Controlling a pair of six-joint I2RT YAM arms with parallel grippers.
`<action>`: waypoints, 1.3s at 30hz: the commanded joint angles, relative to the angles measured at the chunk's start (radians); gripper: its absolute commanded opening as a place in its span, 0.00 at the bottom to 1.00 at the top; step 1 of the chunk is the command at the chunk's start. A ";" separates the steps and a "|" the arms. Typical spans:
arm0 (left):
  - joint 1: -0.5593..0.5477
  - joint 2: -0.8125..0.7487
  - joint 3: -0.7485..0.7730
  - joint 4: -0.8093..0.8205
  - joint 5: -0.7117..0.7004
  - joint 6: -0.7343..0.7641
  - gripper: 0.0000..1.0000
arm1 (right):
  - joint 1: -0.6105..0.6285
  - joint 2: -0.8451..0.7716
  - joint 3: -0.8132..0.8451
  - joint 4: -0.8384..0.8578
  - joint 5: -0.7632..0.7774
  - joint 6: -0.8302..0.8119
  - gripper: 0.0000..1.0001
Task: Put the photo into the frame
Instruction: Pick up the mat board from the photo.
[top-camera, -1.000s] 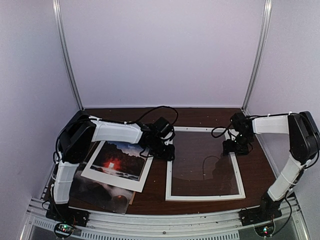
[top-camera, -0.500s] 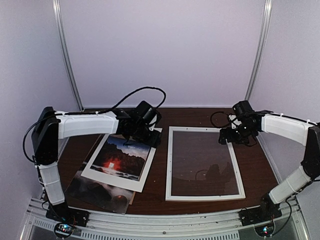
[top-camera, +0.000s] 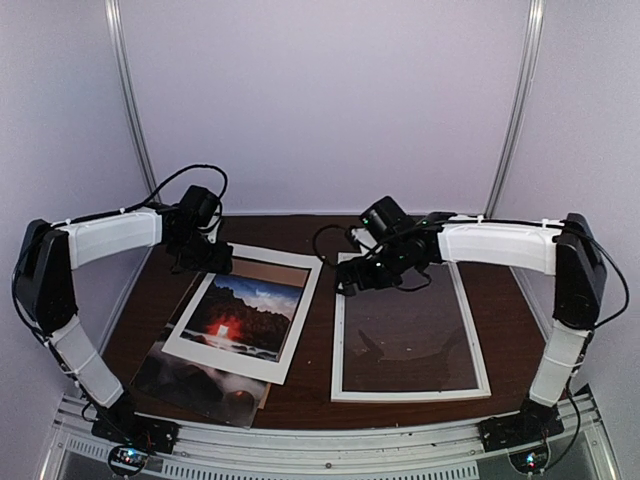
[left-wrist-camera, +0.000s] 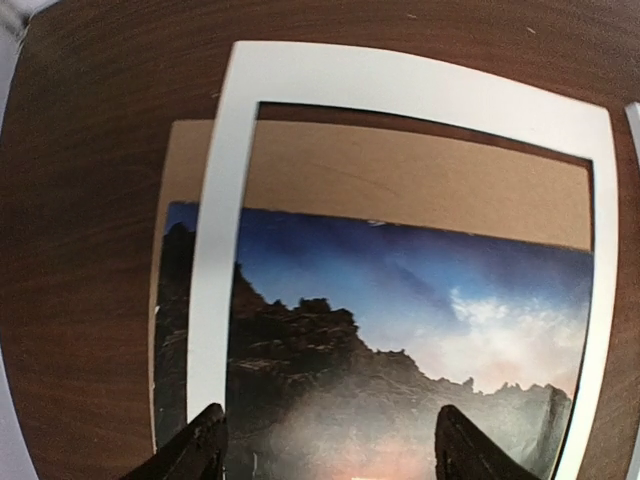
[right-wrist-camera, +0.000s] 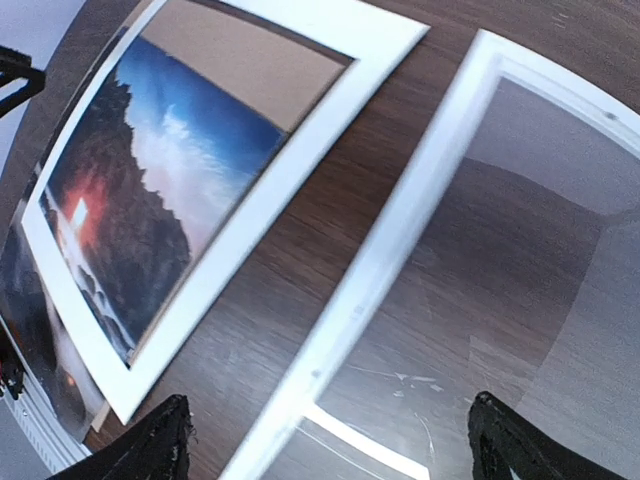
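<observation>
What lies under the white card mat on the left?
The white mat frames the photo and a strip of brown board beyond it. Its border covers parts of both.

You have a dark wood-grain counter (top-camera: 400, 228) boxed in by plain pale lilac walls (top-camera: 330, 100). Slim metal posts (top-camera: 135, 110) rise at its far corners, under soft, even light.

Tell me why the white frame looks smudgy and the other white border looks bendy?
Right wrist view: the frame edge looks smeared by motion blur. Left wrist view: the wide lens bows the white mat edges. Top view: sharp, with dark reflections inside the frame.
</observation>
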 joint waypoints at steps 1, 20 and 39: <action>0.071 -0.034 -0.017 -0.055 0.032 0.031 0.75 | 0.111 0.154 0.168 0.022 -0.046 0.046 0.95; 0.241 0.105 -0.095 -0.028 0.075 0.033 0.80 | 0.202 0.497 0.410 0.029 -0.196 0.160 0.95; 0.282 0.124 -0.222 0.101 0.279 0.028 0.64 | 0.203 0.515 0.358 0.045 -0.171 0.189 0.93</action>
